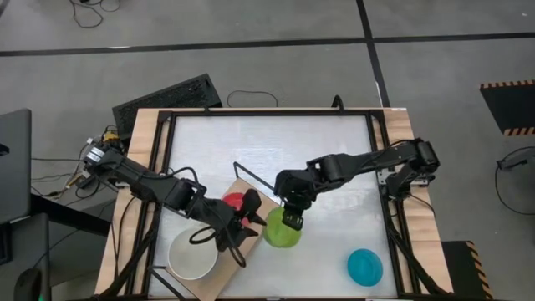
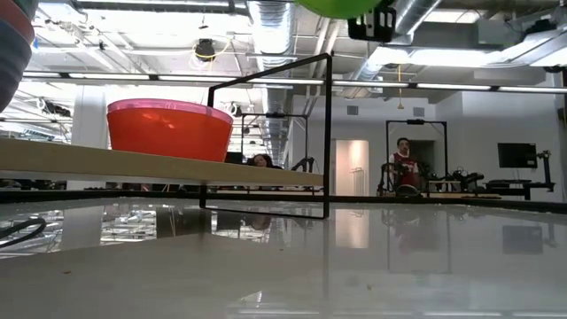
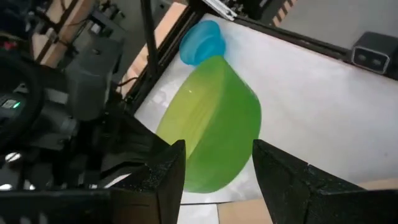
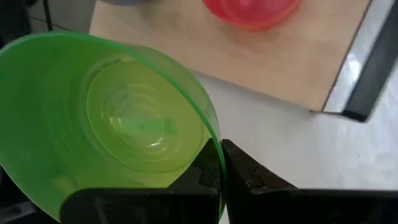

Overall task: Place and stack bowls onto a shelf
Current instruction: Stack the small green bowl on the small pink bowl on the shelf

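My right gripper [image 1: 291,219] is shut on a lime green bowl [image 1: 282,231], which hangs above the white table just beside the shelf's right edge. The shelf [image 1: 252,187] is a light-wood board with a black wire frame. A red bowl [image 1: 236,202] stands on the board on its base. My left gripper [image 1: 248,221] hovers open over the shelf next to the red bowl. In the left wrist view its fingers [image 3: 168,177] frame the green bowl [image 3: 217,118] from farther back, with nothing between them. My right gripper pinches the lime green bowl's rim [image 4: 214,144], with one finger inside the bowl and one outside [image 4: 252,177]. The fingers come slanting down from above. The bowl hangs tilted, lifted clear of the table [image 2: 341,7].
A cream-white bowl [image 1: 194,256] stands at the near left on the shelf, and a cyan bowl [image 1: 365,266] on the table at the near right. The shelf's black wire frame [image 2: 328,133] rises above the board. A black frame runs around the table. The far half is bare white tabletop [image 1: 276,142].
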You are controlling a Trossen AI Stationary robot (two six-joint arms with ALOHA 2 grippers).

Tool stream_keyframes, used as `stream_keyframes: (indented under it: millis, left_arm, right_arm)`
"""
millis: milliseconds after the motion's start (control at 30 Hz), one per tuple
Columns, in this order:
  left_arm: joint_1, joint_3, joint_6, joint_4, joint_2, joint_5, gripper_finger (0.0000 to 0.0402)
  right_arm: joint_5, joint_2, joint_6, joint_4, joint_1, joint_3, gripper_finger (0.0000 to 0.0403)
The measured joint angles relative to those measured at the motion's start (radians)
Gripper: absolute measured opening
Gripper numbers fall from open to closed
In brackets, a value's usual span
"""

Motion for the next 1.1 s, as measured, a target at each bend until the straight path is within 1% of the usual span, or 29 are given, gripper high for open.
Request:
stream_keyframes:
  millis: [133, 233, 333, 467, 533, 600, 667, 733, 800, 833, 867, 933, 1033, 1100]
  left_arm:
    - [0.001, 0.000, 0.102, -0.015, 0.000, 0.072, 0.0172]
    - [0.001, 0.000, 0.161, -0.012, 0.000, 0.105, 0.0172]
    - [0.009, 0.000, 0.180, -0.006, 0.001, 0.110, 0.0172]
    - [0.024, 0.000, 0.180, -0.007, 0.007, 0.144, 0.0172]
    - [0.023, -0.001, 0.160, -0.002, 0.009, 0.155, 0.0172]
    - [0.022, -0.001, 0.127, 0.013, 0.009, 0.178, 0.0172]
    - [0.021, -0.001, 0.036, 0.012, 0.008, 0.184, 0.0172]
    - [0.019, -0.001, -0.094, 0.008, 0.008, 0.182, 0.0172]
    - [0.015, -0.001, -0.215, 0.002, 0.008, 0.144, 0.0172]
    - [0.011, -0.001, -0.261, -0.007, 0.008, 0.114, 0.0172]
    - [0.007, -0.001, -0.286, -0.021, 0.008, 0.086, 0.0172]
    - [-0.001, -0.001, -0.288, -0.054, 0.008, 0.025, 0.0172]
    - [-0.008, -0.001, -0.238, -0.090, 0.008, -0.058, 0.0172]
    - [-0.009, -0.001, -0.202, -0.120, 0.008, -0.116, 0.0172]
  right_arm:
    - [-0.033, 0.001, -0.012, -0.010, 0.000, -0.001, 0.0023]
    - [-0.063, -0.001, -0.022, -0.006, 0.001, -0.001, 0.0023]
    - [-0.070, 0.017, -0.027, -0.002, 0.009, -0.001, 0.0023]
    - [-0.086, 0.020, -0.028, -0.006, 0.008, -0.002, 0.0023]
    - [-0.074, 0.018, -0.028, -0.003, 0.008, -0.001, 0.0023]
    - [-0.017, 0.020, -0.011, -0.007, 0.008, -0.001, 0.0023]
    - [0.035, 0.021, 0.022, -0.005, 0.008, -0.001, 0.0023]
    - [0.093, 0.020, 0.046, 0.008, 0.007, -0.001, 0.0023]
    - [0.187, 0.020, 0.112, 0.013, 0.008, -0.001, 0.0023]
    - [0.223, 0.020, 0.148, 0.015, 0.008, -0.001, 0.0023]
    - [0.236, 0.020, 0.167, 0.025, 0.008, -0.001, 0.0023]
    - [0.251, 0.020, 0.191, 0.042, 0.001, -0.001, 0.0023]
    - [0.259, 0.020, 0.233, 0.055, -0.017, -0.001, 0.0023]
    - [0.292, 0.020, 0.257, 0.071, -0.029, -0.001, 0.0023]
